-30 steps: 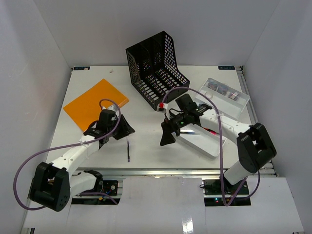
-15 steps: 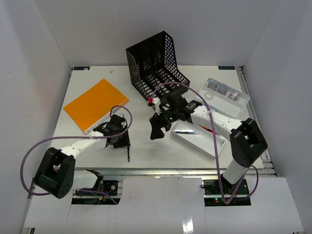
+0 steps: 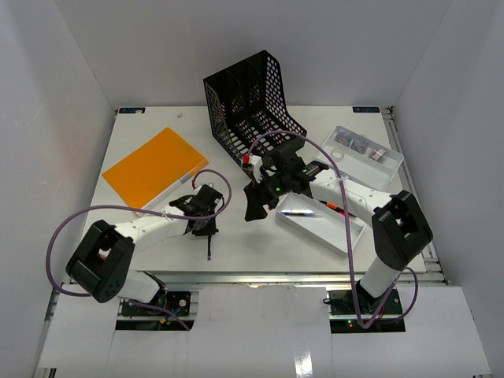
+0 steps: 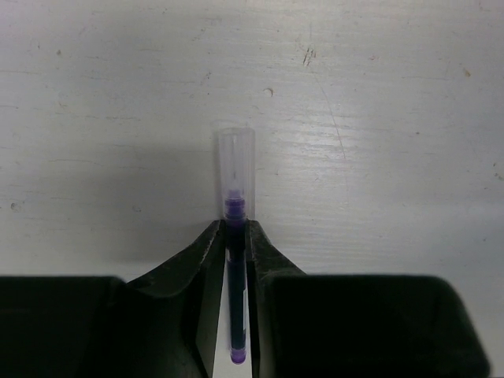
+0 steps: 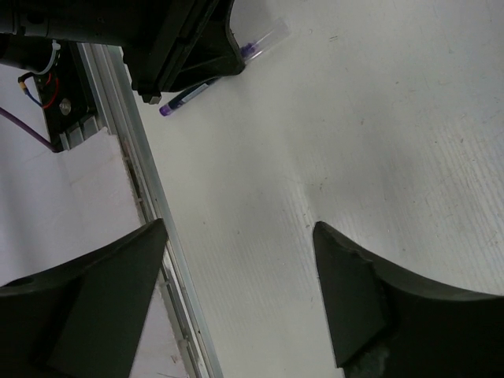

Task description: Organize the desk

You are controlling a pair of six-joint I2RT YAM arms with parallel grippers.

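Note:
A purple pen [image 4: 235, 260] with a clear cap [image 4: 236, 165] lies on the white desk [image 3: 260, 248] near its front edge. My left gripper [image 4: 235, 230] is low on the desk and shut on the pen's barrel, with the cap sticking out ahead of the fingers. In the top view the left gripper [image 3: 207, 227] is over the pen [image 3: 209, 246]. My right gripper [image 3: 255, 206] is open and empty, hovering above the desk right of the pen. The right wrist view shows its spread fingers [image 5: 94, 299] and, beyond them, the left gripper [image 5: 181, 39] on the pen [image 5: 189, 94].
A black mesh file rack [image 3: 250, 106] stands at the back centre. An orange folder [image 3: 153, 167] lies at the left. A white tray [image 3: 319, 227] with pens sits right of centre, a clear box [image 3: 364, 153] behind it. The aluminium rail [image 5: 150, 213] runs along the front edge.
My left gripper has moved right and down onto the purple pen and closed on it. My right gripper moved slightly left and still hangs open beside the white tray.

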